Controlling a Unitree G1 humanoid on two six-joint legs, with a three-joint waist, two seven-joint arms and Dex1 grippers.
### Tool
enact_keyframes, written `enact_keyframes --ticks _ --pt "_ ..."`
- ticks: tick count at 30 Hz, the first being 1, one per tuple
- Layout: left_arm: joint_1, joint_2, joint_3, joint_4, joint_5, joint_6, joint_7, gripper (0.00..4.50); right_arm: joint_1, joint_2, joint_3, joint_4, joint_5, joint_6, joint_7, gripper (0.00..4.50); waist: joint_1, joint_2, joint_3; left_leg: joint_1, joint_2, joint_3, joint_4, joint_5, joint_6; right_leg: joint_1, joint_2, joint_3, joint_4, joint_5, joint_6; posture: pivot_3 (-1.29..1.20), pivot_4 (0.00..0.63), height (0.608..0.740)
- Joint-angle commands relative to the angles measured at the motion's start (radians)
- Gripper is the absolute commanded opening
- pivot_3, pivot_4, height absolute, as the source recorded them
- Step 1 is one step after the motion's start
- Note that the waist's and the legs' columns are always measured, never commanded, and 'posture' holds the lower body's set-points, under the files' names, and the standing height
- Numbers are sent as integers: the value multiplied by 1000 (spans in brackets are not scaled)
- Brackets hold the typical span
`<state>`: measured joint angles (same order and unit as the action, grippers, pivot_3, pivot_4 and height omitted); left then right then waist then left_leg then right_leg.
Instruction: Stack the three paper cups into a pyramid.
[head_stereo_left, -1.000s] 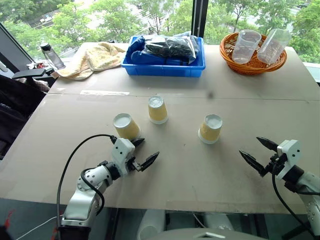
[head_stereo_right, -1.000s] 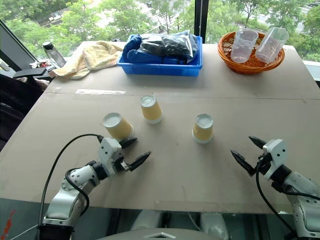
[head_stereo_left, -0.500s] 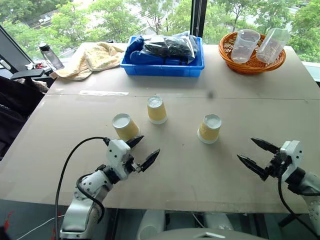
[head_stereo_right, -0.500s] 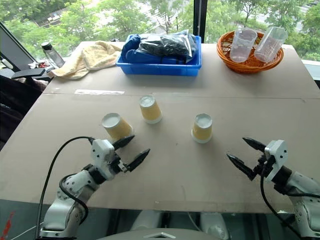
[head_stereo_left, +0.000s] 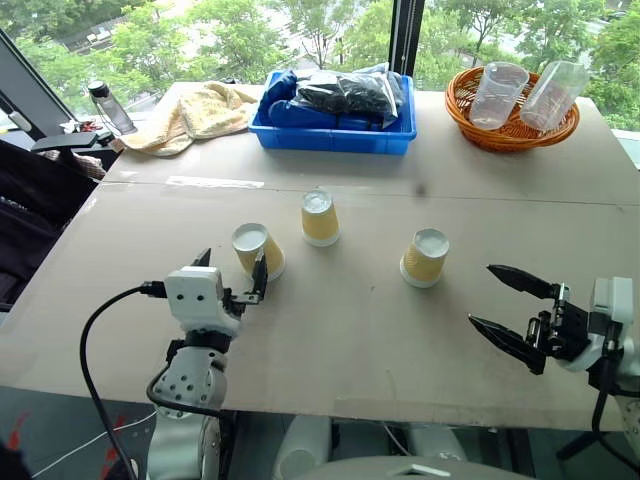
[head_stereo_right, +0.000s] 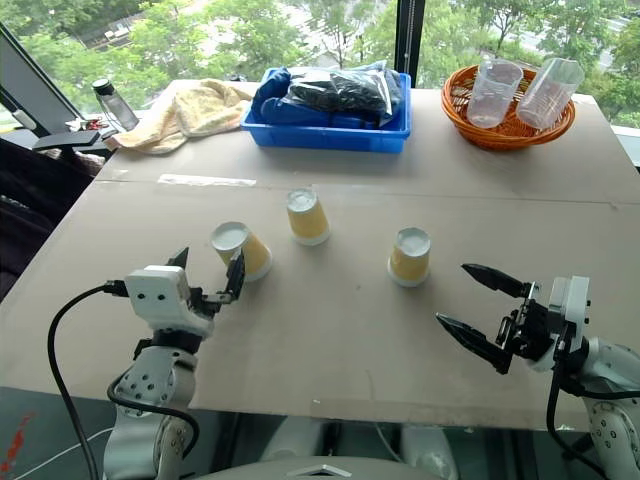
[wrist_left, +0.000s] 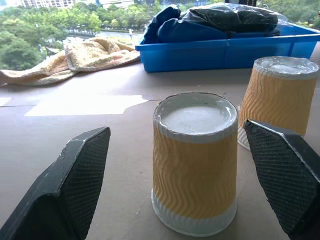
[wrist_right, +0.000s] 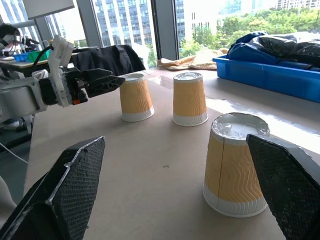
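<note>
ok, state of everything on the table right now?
left paper cup: upside down, standing apart
middle paper cup: upside down, unstacked
right paper cup: upside down, unstacked
left gripper: fingers open, aimed at the left cup, holding nothing
right gripper: fingers open, holding nothing
clear plastic cups: in the orange basket
blue bin: filled

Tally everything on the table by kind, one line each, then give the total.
Yellow-tan paper cups: 3
Clear plastic cups: 2
Orange basket: 1
Blue bin: 1
Towel: 1
Bottle: 1
Total: 9
</note>
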<state>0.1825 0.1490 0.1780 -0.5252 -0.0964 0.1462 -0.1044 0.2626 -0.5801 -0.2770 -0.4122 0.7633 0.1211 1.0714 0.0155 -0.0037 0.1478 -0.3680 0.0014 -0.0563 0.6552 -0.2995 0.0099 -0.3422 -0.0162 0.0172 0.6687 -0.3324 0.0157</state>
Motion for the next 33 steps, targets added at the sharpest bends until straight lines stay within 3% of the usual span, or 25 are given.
enact_keyframes --ticks 1,9,20,23,26,29,33 --pt "-65 41 22 21 -7 51 -10 4412 3 6 -21 -12 18 -6 6 4500 -1 0 0 0 0 0 0 0 0 0 0 0 0 0 0 0 150 740" --pt "-108 92 1 86 -76 58 -121 4412 15 20 -28 -5 9 -23 14 4500 -2 -1 0 1 0 2 0 2 -4 0 0 1 0 0 0 0 150 740" --pt "-117 115 -11 203 -49 -40 -170 4412 32 29 -25 -27 8 -25 2 4500 -2 -1 1 1 0 2 0 2 -4 0 0 2 1 0 0 0 150 740" --pt "-123 114 -11 225 -40 -72 -168 3557 33 28 -28 -23 10 -27 7 4500 -2 -1 1 1 0 2 0 2 -4 0 0 2 1 0 0 0 150 740" --pt "-117 127 -25 238 -26 -107 -189 2326 32 27 -31 -19 13 -29 12 4500 -2 -1 1 1 0 2 0 2 -4 0 0 1 1 0 0 0 150 740" --pt "-114 135 -37 248 -41 -114 -215 2307 33 24 -41 -9 16 -33 24 4500 -2 -1 1 1 0 2 0 2 -4 0 0 2 1 0 0 0 150 740" --pt "-127 187 -108 251 -116 -117 -392 2307 47 17 -65 6 21 -34 50 4500 0 -1 1 1 0 2 0 2 -4 0 0 1 1 0 0 0 150 740"
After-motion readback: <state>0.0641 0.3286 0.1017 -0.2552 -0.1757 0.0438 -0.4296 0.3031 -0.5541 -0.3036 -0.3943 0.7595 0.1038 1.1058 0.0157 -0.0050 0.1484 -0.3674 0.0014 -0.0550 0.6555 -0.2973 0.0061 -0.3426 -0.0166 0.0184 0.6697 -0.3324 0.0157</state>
